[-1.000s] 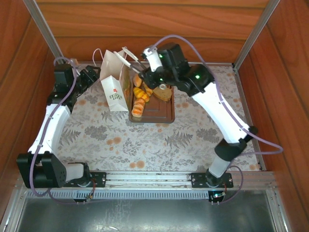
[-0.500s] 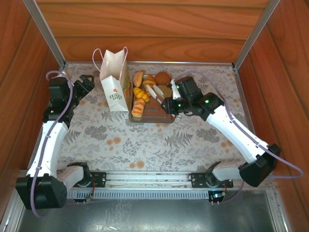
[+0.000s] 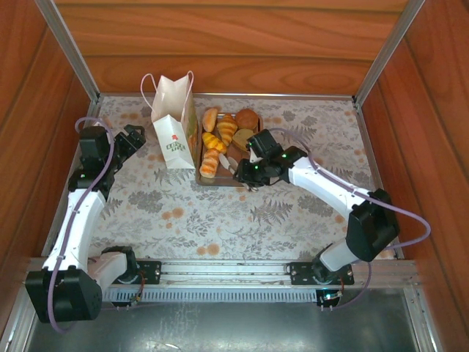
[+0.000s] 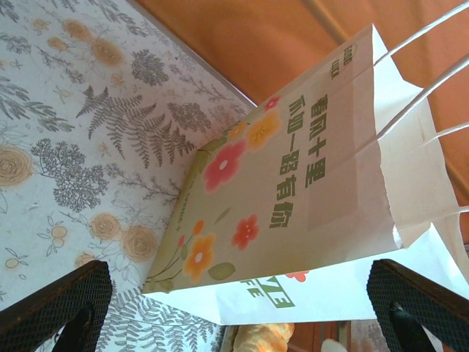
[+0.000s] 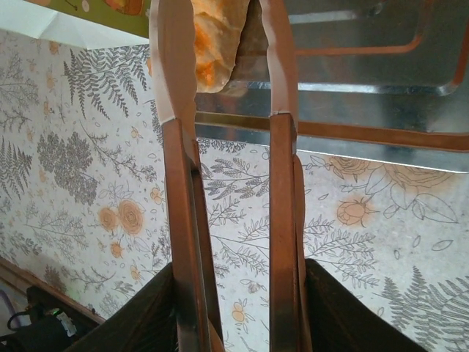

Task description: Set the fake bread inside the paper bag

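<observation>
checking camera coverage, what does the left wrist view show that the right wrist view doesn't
Left wrist, not right wrist: the paper bag's flower-printed side with its green lettering. Right wrist, not left wrist: the tongs with a golden pastry between their tips, over the tray. Both: the fern-patterned tablecloth, at least a corner of the bag, and some golden pastry.

Overhead camera looks down on the table (image 3: 293,213); both close wrist cameras catch the paper bag (image 4: 308,191).
</observation>
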Controlling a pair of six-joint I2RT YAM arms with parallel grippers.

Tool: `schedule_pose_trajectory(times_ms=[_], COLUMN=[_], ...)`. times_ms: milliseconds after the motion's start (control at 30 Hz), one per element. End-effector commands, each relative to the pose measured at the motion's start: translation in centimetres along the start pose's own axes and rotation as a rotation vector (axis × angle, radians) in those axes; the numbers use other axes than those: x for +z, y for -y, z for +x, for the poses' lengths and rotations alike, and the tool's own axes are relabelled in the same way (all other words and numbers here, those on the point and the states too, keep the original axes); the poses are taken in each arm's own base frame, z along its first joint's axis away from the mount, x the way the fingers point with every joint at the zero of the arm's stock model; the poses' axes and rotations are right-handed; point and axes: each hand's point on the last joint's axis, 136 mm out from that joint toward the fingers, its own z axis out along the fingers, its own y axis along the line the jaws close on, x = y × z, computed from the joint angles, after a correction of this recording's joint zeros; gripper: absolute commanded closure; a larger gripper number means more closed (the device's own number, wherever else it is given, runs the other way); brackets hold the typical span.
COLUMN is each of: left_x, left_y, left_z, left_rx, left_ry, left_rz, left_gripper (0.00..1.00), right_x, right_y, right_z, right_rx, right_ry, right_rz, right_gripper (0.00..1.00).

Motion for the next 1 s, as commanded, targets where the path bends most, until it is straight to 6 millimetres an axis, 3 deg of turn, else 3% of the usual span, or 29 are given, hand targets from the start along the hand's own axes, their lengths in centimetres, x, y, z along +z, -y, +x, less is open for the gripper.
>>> schedule_pose_trajectory(times_ms=[0, 567, 967], left_x=[-0.3, -0.4, -0.6], left_y=[-0.5, -1.0, -1.2], left_z=[0.0, -0.1, -0.7], left_rx=[0.025, 0.076, 0.071], left_ry=[0.016, 0.043, 0.059], left_rz=[-0.009, -0.011, 0.003], left_gripper=[0.05, 0.05, 0.04], right_x=[0.1, 2.6, 3.1], right_y=[-1.5, -2.3, -3.3], right_z=[-0.9, -1.7, -2.2], right_rx=[0.025, -0.01, -0.033], right_ry=[0.001, -0.091, -0.106], right_rz=[-0.042, 0.086, 0.111], right_gripper=[0.56, 0.5, 0.45])
